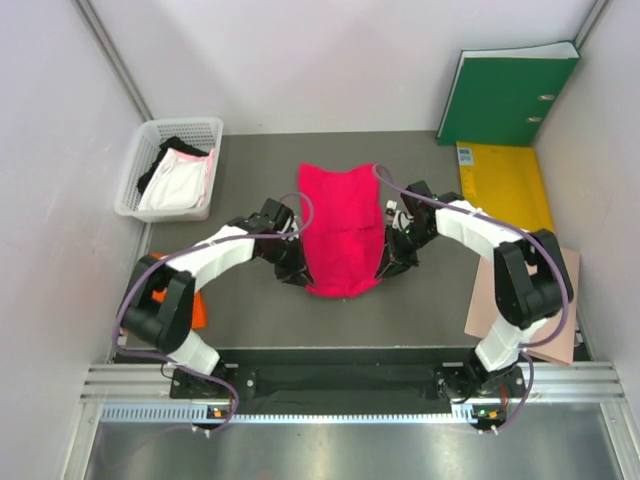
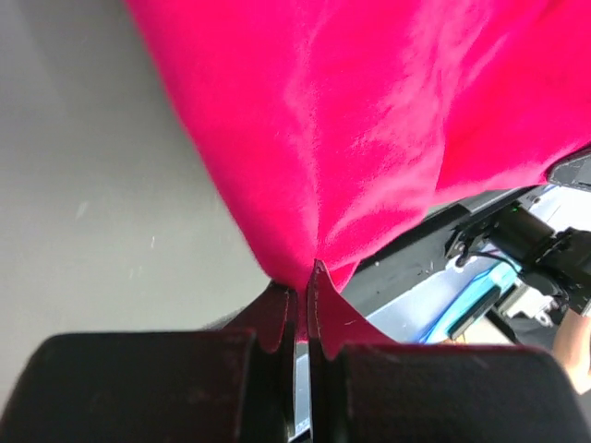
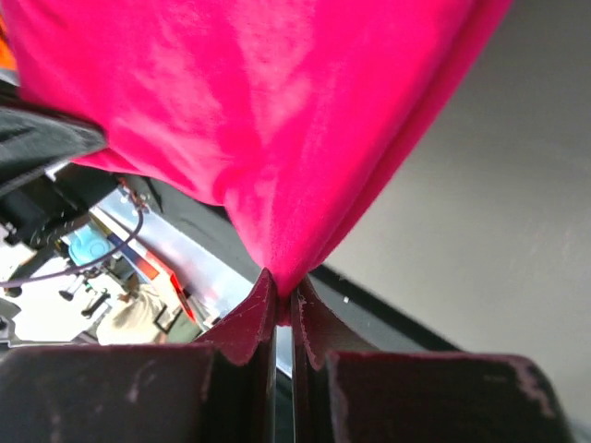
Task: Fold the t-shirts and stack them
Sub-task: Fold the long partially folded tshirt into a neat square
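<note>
Magenta cloth fills both wrist views. The large magenta t-shirt lies in the middle of the table, between the two arms. The left gripper has its jaws pressed together on the near left corner of the shirt, and the right gripper pinches the near right corner in the same way. The cloth is drawn to a peak at each pinch. I judge that a fold is just beginning. The next move calls for both arms to lift together and carry the near edge toward the far edge, evenly, without wrinkles.
</note>
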